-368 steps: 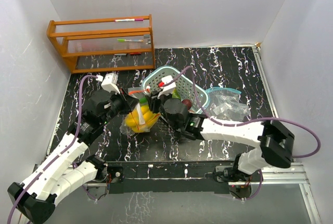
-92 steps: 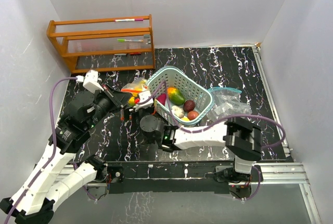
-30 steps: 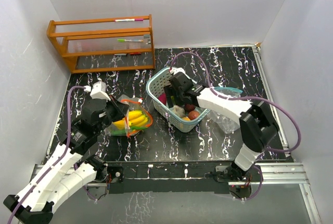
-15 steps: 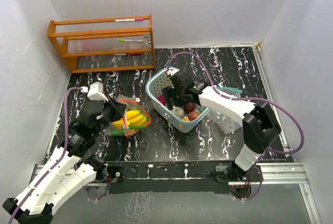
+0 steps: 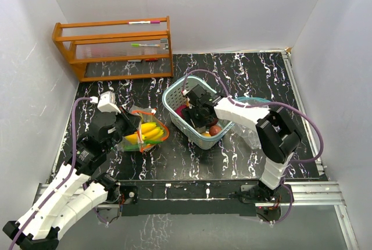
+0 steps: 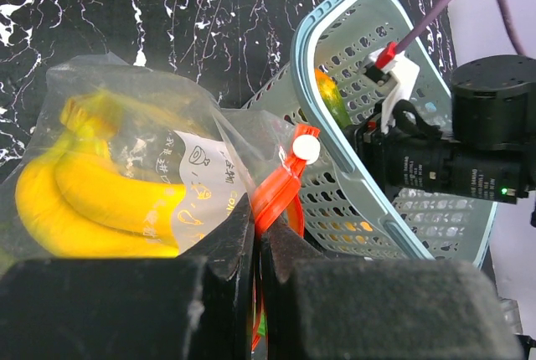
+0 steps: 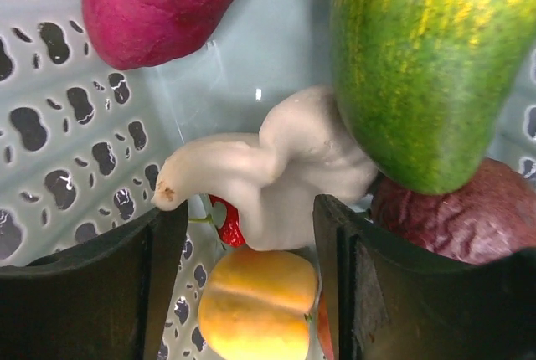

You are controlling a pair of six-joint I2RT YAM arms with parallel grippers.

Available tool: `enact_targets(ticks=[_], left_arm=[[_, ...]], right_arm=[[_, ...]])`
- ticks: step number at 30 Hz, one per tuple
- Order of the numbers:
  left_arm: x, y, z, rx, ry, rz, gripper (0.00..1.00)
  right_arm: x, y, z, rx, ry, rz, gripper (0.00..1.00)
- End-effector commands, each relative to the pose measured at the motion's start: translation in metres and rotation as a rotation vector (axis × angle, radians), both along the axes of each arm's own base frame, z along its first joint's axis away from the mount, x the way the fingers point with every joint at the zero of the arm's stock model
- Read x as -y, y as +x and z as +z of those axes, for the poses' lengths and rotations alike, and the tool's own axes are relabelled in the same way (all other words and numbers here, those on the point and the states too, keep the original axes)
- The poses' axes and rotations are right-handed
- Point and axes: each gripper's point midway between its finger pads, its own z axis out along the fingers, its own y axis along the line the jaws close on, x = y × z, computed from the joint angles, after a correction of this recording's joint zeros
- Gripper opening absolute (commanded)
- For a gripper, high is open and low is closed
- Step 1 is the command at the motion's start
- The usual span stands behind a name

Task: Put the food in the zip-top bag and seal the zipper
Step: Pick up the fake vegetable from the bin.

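Pinches the zip-top bag (image 6: 126, 100) by its rim beside the orange zipper (image 6: 276, 184) with the left claw (image 6: 255, 251) shut tight, with bananas (image 6: 92, 209) already inside and the bag lying on the counter (image 5: 244, 70) just left of the basket (image 5: 174, 94). Reaches into that basket with the right claw (image 7: 249, 209), jaws apart on either side of a pale knobbly piece (image 7: 285, 167) tucked against the mango (image 7: 419, 67) and a small orange fruit (image 7: 255, 301). Looks light, rigid and smooth-skinned, so probably prone to squirting out; better gripped across the narrow waist than a rounded lobe, then lifted straight clear of its crowding neighbours.
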Motion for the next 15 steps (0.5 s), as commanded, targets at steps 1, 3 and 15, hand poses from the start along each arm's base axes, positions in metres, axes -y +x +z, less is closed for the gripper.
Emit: enact_targets(ticks=[1, 3, 15], left_arm=[[-0.003, 0.001, 0.003, 0.026, 0.009, 0.008, 0.0], [-0.002, 0.001, 0.003, 0.027, 0.009, 0.005, 0.0], [0.0, 0.001, 0.001, 0.02, 0.007, 0.0, 0.0]], right_arm=[[-0.002, -0.004, -0.012, -0.024, 0.008, 0.023, 0.61], [0.002, -0.005, -0.017, -0.026, -0.005, 0.009, 0.58], [0.003, 0.017, 0.04, 0.139, 0.059, -0.079, 0.13]])
